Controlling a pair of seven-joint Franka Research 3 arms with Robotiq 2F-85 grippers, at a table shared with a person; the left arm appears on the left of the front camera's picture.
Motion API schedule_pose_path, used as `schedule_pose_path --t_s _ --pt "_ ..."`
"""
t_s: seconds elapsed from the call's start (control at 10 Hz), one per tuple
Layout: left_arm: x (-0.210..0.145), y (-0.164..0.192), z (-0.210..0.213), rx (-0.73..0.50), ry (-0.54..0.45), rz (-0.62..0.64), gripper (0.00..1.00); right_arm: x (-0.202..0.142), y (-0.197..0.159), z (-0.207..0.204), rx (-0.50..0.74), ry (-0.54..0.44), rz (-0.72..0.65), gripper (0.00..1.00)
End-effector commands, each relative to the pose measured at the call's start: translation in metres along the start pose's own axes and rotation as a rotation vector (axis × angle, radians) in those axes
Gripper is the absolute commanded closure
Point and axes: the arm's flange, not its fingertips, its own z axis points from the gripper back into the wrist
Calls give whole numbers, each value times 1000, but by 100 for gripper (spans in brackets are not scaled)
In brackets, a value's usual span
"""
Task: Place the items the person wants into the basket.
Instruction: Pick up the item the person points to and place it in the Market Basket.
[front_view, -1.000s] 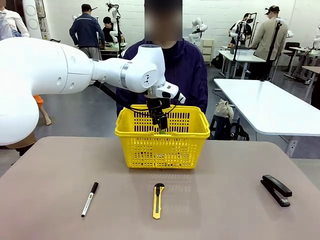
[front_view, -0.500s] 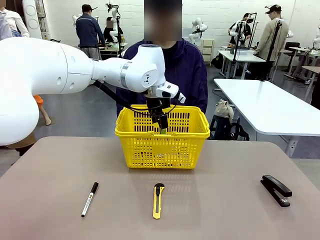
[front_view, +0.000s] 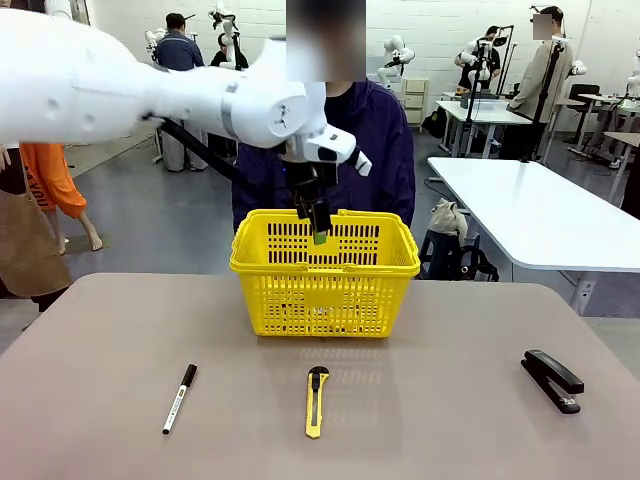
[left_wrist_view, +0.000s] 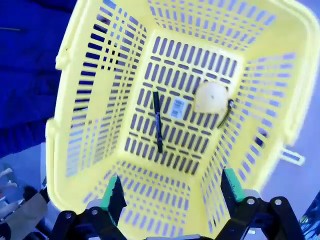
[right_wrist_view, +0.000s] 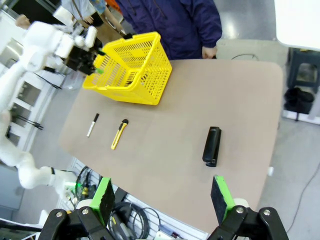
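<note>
Brightly yellow, lattice-sided basket (front_view: 325, 295)

Yellow lattice basket (front_view: 320, 300) is seen upright at the table's far middle, directly in front of the person (front_view: 375, 150) in a navy jacket. On its floor a round pale-yellow tape measure (left_wrist_view: 211, 96) is seen lying flat near one side wall. A slim black pen (left_wrist_view: 157, 120) is laid flat near it, not touching. Black stapler (front_view: 552, 380) is seen closed on the table at the robot's right, well apart from the basket.
</note>
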Motion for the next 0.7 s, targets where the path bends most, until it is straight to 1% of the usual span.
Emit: schedule_pose_path --t_s 0.0,0.1,0.3,0.4,0.6 --pt "-70 -47 21 17 -44 -1 0 0 1 -1 26 -17 8 0" --pt "-90 -60 26 17 -45 -1 0 0 1 -1 26 -17 8 0" --pt "-132 -88 35 65 -57 19 0 0 1 -1 26 -17 8 0" --pt "-151 -97 38 83 -68 40 0 0 1 -1 26 -17 8 0" --pt "-180 -101 42 87 -113 78 0 0 1 -1 26 -17 8 0"
